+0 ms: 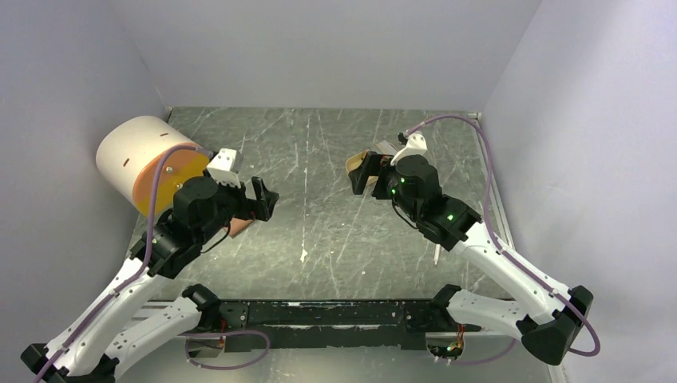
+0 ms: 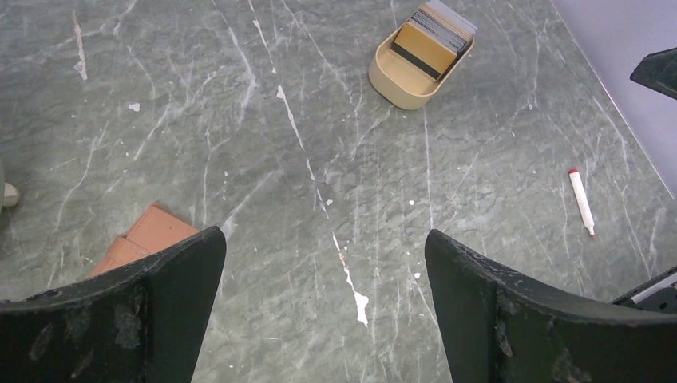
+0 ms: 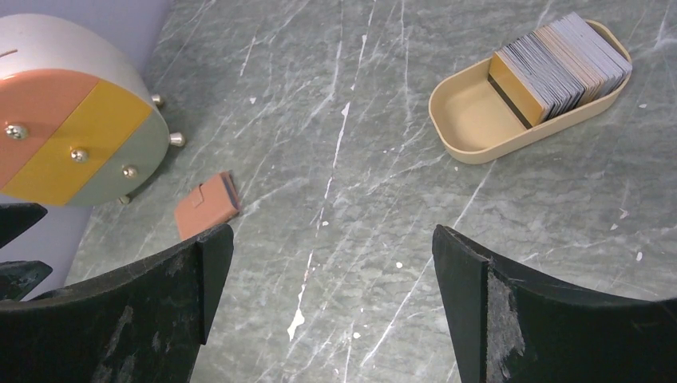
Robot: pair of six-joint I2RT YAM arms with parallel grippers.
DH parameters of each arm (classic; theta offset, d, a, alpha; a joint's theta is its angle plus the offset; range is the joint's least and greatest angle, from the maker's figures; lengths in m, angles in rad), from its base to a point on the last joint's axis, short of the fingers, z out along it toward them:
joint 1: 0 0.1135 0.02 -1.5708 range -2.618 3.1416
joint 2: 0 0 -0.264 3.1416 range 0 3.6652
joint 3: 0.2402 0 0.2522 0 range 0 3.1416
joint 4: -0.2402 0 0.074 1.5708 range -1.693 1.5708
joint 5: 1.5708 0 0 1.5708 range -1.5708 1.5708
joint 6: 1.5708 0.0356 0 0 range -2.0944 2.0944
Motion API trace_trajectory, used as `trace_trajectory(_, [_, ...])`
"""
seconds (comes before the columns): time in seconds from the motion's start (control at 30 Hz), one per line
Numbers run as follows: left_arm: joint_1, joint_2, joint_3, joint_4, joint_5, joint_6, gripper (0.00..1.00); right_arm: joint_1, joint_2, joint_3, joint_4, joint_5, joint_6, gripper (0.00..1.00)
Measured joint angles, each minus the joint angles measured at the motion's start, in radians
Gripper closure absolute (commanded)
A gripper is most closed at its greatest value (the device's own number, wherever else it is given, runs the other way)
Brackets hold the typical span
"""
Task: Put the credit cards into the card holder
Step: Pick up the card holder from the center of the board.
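The salmon-pink card holder lies closed on the table beside the drum. It also shows in the left wrist view and, half hidden under the left arm, in the top view. A stack of grey-white credit cards with a tan one in front stands on edge in a beige oval tray. The left wrist view shows these cards and the tray too. My left gripper is open and empty, just right of the card holder. My right gripper is open and empty, above the tray's near-left end.
A big white drum with orange, yellow and grey drawer fronts lies at the back left. A white pen with a red tip lies under the right arm. White walls close in the table on three sides.
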Motion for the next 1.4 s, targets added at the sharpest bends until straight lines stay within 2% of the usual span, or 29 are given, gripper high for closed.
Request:
trace_trajectory(0.3, [0.0,0.008,0.0,-0.002,-0.017,0.003,0.01,0.0,0.001,0.0,-0.001,-0.003,0.0,0.0])
trace_trajectory(0.43, [0.001,0.056,0.0,-0.016,-0.089,0.012,0.0,0.0,0.002,0.0,-0.002,-0.002,0.001,0.0])
trace_trajectory(0.57, [0.002,0.217,0.024,-0.058,-0.181,0.038,0.02,0.0,0.0,0.0,-0.002,-0.002,0.003,0.0])
trace_trajectory(0.67, [0.002,0.428,0.09,-0.109,-0.235,0.068,0.05,0.0,-0.016,0.0,-0.004,0.0,0.004,0.0])
trace_trajectory(0.9, [0.016,0.794,0.148,-0.172,-0.319,0.142,0.2,0.0,-0.088,0.0,-0.005,0.023,-0.002,0.0])
trace_trajectory(1.0, [0.055,0.864,0.151,-0.182,-0.321,0.175,0.22,0.0,-0.104,0.0,-0.005,0.031,-0.006,0.01])
trace_trajectory(1.23, [0.117,0.898,0.119,-0.149,-0.304,0.245,0.26,-0.001,-0.146,-0.01,-0.002,0.032,-0.005,0.0])
trace_trajectory(1.4, [0.148,1.014,0.131,-0.144,-0.309,0.262,0.34,-0.001,-0.179,-0.056,0.006,0.027,-0.005,0.0])
